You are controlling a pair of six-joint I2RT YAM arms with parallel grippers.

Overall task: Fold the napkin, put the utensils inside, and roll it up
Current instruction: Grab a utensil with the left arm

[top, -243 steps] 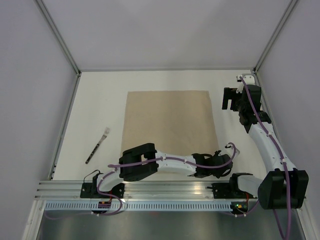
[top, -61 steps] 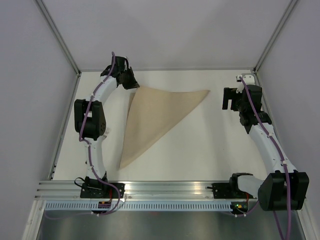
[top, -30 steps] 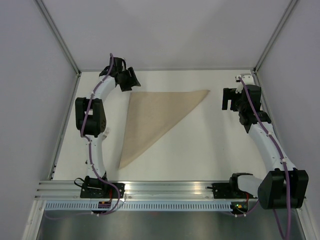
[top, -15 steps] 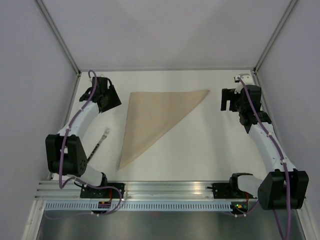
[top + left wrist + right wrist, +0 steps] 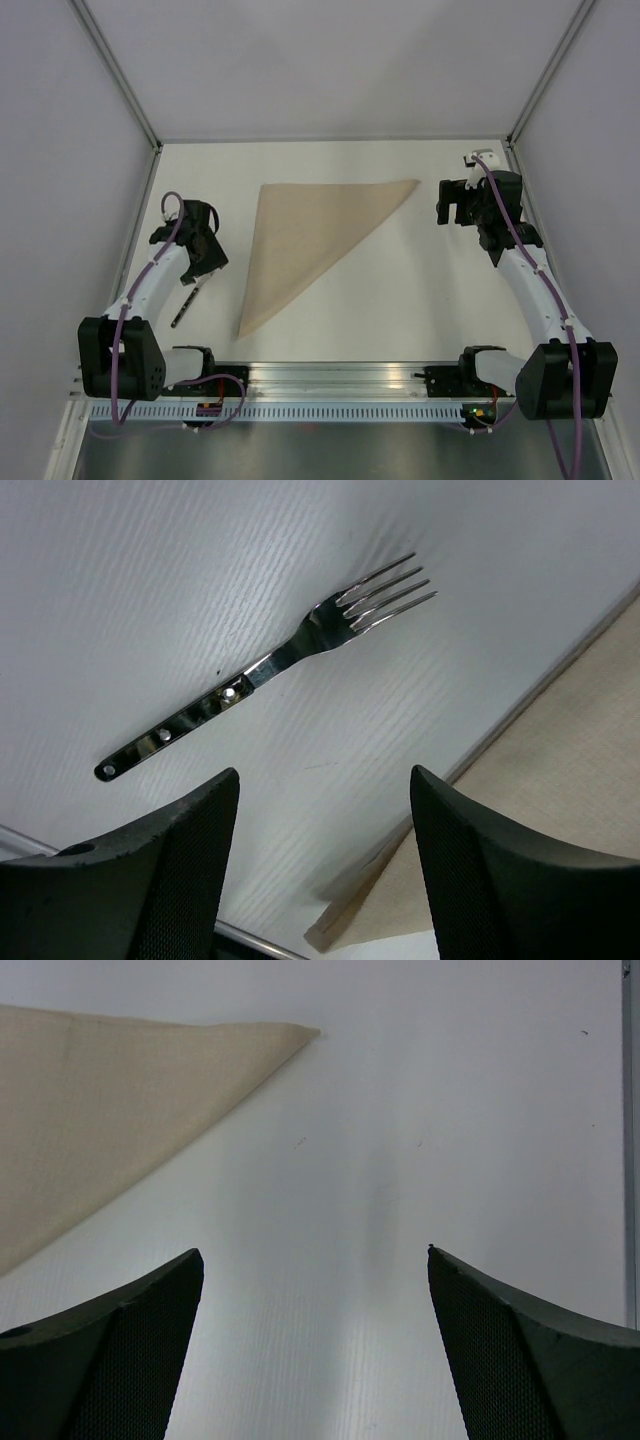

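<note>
The tan napkin point(image 5: 300, 235) lies folded into a triangle in the middle of the table, its long point toward the near edge. It also shows in the left wrist view as the napkin point(image 5: 580, 760) and in the right wrist view as the napkin point(image 5: 100, 1090). One of the utensils, a fork point(image 5: 270, 665) with shiny tines and a dark handle, lies left of the cloth. My left gripper point(image 5: 203, 263) hovers over the fork point(image 5: 181, 310), open and empty point(image 5: 322, 775). My right gripper point(image 5: 452, 208) is open and empty point(image 5: 313, 1252), right of the napkin's far right corner.
Grey walls and metal posts enclose the white table point(image 5: 400, 300) on three sides. An aluminium rail point(image 5: 330, 377) with both arm bases runs along the near edge. A metal strip point(image 5: 630, 1140) borders the table on the right.
My left arm has swung from the far left corner toward the near side, to above the fork, its jaws opening wider. The right gripper shifted slightly left. The napkin has not moved.
</note>
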